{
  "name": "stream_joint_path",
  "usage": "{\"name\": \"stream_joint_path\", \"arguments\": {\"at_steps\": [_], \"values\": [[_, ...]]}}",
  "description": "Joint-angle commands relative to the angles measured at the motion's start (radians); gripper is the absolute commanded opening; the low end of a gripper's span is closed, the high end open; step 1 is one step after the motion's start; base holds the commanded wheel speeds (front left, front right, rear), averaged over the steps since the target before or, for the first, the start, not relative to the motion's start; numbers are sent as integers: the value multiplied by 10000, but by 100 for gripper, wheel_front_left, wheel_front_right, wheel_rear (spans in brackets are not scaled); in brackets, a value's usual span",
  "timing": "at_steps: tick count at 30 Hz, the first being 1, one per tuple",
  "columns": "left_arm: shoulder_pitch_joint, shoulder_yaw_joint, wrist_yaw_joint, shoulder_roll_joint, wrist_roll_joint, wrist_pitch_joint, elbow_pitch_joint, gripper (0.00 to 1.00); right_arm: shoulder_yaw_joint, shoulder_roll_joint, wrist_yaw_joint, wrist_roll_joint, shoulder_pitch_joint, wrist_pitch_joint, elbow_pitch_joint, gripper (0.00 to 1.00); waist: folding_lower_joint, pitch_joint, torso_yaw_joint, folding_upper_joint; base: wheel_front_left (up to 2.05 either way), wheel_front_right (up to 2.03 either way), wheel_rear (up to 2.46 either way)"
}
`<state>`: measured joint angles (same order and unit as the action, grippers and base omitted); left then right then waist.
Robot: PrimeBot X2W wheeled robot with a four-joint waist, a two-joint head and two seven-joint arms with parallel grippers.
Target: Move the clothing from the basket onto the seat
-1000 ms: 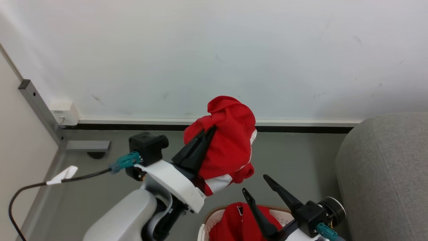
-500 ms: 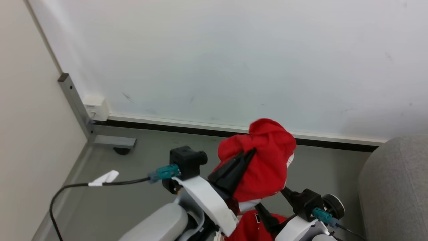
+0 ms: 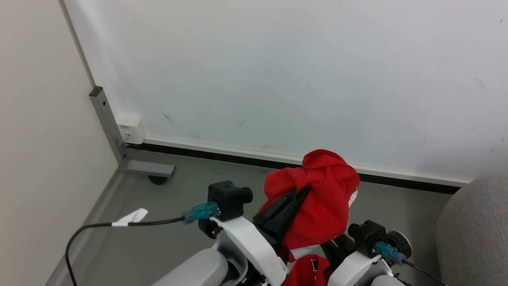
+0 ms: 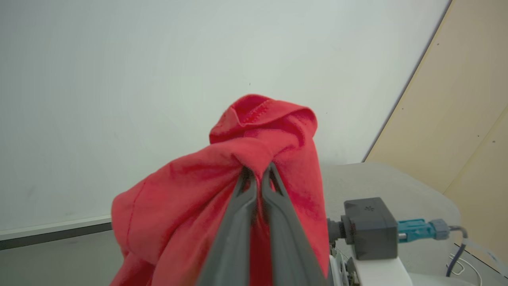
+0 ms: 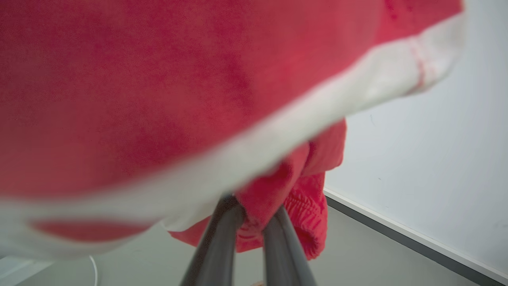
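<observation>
Left jaws clamp clothing [image 3: 325, 198], held up before the wall [image 3: 278, 79]. Right jaws pinch its lower red fold, under the white stripe [image 5: 278, 159].

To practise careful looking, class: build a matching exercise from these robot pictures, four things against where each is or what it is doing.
Things:
1 left gripper
2 right gripper
3 seat
4 metal post

Descriptions:
a grey, at the head view's right edge
b fingers pinching the red garment at its upper fold
c against the wall at the room corner
d fingers closed on the garment's lower red edge

Pairs: 1-b, 2-d, 3-a, 4-c
</observation>
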<state>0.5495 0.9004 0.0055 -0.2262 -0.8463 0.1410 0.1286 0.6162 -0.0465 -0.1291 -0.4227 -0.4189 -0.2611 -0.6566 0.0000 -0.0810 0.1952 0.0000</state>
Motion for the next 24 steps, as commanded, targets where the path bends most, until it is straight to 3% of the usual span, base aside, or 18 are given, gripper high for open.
{"name": "stream_joint_path", "arguments": {"at_steps": [1, 16, 24], "values": [[-150, -74, 36, -73, -171, 53, -5, 0, 9, -37, -31, -30, -54, -27, -5, 0, 0, 7, -27, 0, 0, 0, 0], [-117, -250, 237, -333, -168, 112, 10, 0, -165, -37, -31, -163, 172, -27, 458, 0, 0, 181, -499, 0, 0, 0, 0], [-314, -397, 284, -513, -236, 332, 290, 0, -593, -42, -31, -222, 479, -27, 1366, 0, 0, 440, -1500, 0, 0, 0, 0]]}}
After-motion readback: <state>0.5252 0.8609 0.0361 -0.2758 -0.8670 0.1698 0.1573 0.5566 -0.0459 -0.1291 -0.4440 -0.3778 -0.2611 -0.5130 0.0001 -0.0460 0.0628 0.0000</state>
